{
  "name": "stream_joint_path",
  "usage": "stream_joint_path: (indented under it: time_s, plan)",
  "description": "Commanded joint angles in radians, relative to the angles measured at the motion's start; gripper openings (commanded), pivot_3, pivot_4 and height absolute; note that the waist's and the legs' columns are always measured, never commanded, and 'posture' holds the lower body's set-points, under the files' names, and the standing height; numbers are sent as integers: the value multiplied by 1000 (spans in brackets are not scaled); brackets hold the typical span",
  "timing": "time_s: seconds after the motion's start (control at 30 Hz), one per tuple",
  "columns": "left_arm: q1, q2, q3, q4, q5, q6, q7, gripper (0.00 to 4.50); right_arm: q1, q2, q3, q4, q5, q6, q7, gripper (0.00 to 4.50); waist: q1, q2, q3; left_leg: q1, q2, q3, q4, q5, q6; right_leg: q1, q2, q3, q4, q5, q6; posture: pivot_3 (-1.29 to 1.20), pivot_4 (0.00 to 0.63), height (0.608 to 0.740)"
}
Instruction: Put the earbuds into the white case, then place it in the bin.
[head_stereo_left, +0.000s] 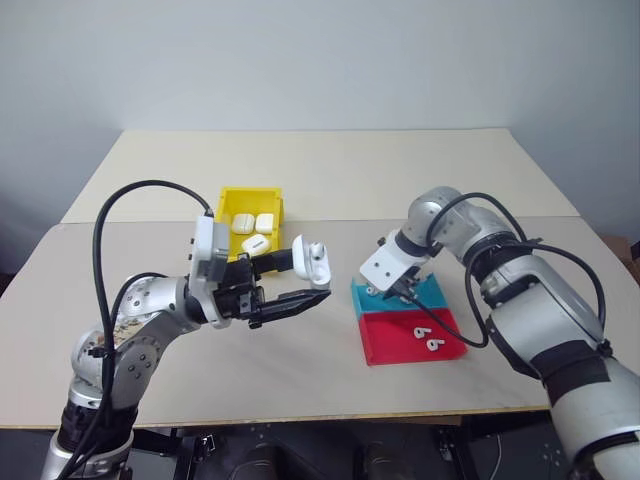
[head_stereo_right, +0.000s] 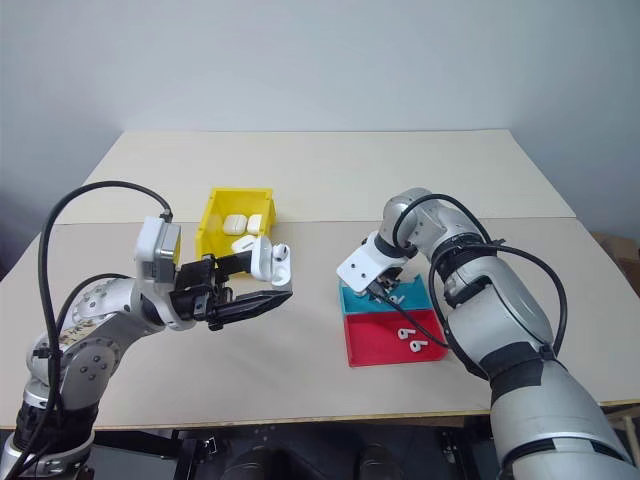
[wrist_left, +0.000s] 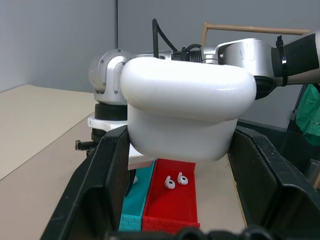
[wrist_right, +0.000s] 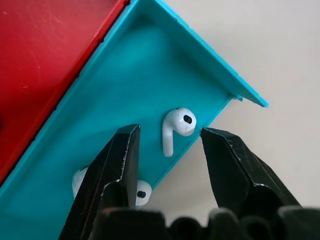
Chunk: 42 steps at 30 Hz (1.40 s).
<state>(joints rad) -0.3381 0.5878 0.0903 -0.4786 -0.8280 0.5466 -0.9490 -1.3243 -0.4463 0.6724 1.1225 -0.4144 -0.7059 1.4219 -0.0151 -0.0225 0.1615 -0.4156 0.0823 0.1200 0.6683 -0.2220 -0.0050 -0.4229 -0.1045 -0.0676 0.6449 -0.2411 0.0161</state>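
Note:
My left gripper (head_stereo_left: 303, 282) is shut on the white case (head_stereo_left: 314, 262) and holds it above the table, left of the trays, with its lid up. The left wrist view shows the case (wrist_left: 187, 107) clamped between both fingers. My right gripper (wrist_right: 170, 132) points down into the teal tray (wrist_right: 125, 80) and is open. One of the earbuds (wrist_right: 176, 126) lies between its fingertips, touching neither. More earbuds (wrist_right: 141, 192) lie partly hidden behind one finger. The red tray (head_stereo_left: 390, 345) holds two earbuds (head_stereo_left: 425, 338). The yellow bin (head_stereo_left: 228, 200) stands behind the left gripper.
Three white cases (head_stereo_left: 255, 230) lie inside the yellow bin. The teal tray (head_stereo_left: 432, 293) and red tray sit one behind the other, right of centre. A second table (head_stereo_left: 330, 165) adjoins at the back. Bare tabletop lies in front of the left gripper.

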Motion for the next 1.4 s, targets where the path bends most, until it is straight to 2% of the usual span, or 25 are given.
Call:
stream_joint_path:
  time_s: [0.03,0.3,0.4,0.53,0.73,0.83,0.93,1.03,1.17,1.27,1.4]
  plan:
    - [9,9,27,-56,-26,-8,17,2751,-34,14,-16,26,-26,-20,-25,2362,0,0,0,0,0,0,0,0,0,0,0,0,0,0,0,0,150,740]
    - [24,20,34,-70,-38,-8,31,2751,-29,32,-6,63,-84,-33,-76,2362,0,0,0,1,0,0,0,0,0,1,0,0,0,0,0,0,150,740]
    - [30,23,36,-76,-44,-9,36,2751,-22,34,-16,72,-84,-35,-63,1786,0,0,0,1,0,0,0,0,0,1,0,0,1,0,0,0,150,740]
    - [36,28,35,-82,-52,-10,39,2751,-17,33,-21,75,-90,-42,-59,622,0,0,0,1,0,0,0,0,0,1,0,0,0,0,0,0,150,740]
    - [24,33,32,-68,-57,-10,31,2751,-6,37,-48,66,-69,-16,-48,620,0,0,0,1,0,0,0,0,0,1,0,0,0,0,0,0,150,740]
    - [12,30,26,-57,-60,-7,27,2751,-3,1,-125,22,6,43,-9,620,0,0,0,1,0,0,0,0,0,1,0,0,0,0,0,0,150,740]
    - [3,26,20,-48,-60,-9,17,2751,32,-60,-222,-112,127,149,81,620,4,1,0,0,0,0,0,0,0,1,0,0,0,0,0,0,150,740]
    - [-24,18,9,-15,-48,-18,1,2751,166,-169,-355,-457,266,369,87,620,13,0,0,0,0,0,0,0,0,1,0,-1,-1,0,0,0,150,740]
    - [-69,-1,-5,35,-29,-34,-15,2751,402,-245,-574,-983,573,922,33,620,21,1,0,0,0,-1,0,0,0,1,0,-1,-1,0,0,0,150,740]
    - [-95,-10,-16,71,-17,-45,-36,2751,514,-232,-755,-1208,857,1255,-77,620,19,1,0,1,0,0,0,-1,1,1,0,0,0,0,0,0,150,740]
    - [-125,-23,-39,107,-4,-49,-64,2751,562,-151,-928,-1374,1201,1580,-297,620,16,1,0,2,0,-1,0,-4,7,2,0,0,1,0,0,0,150,740]
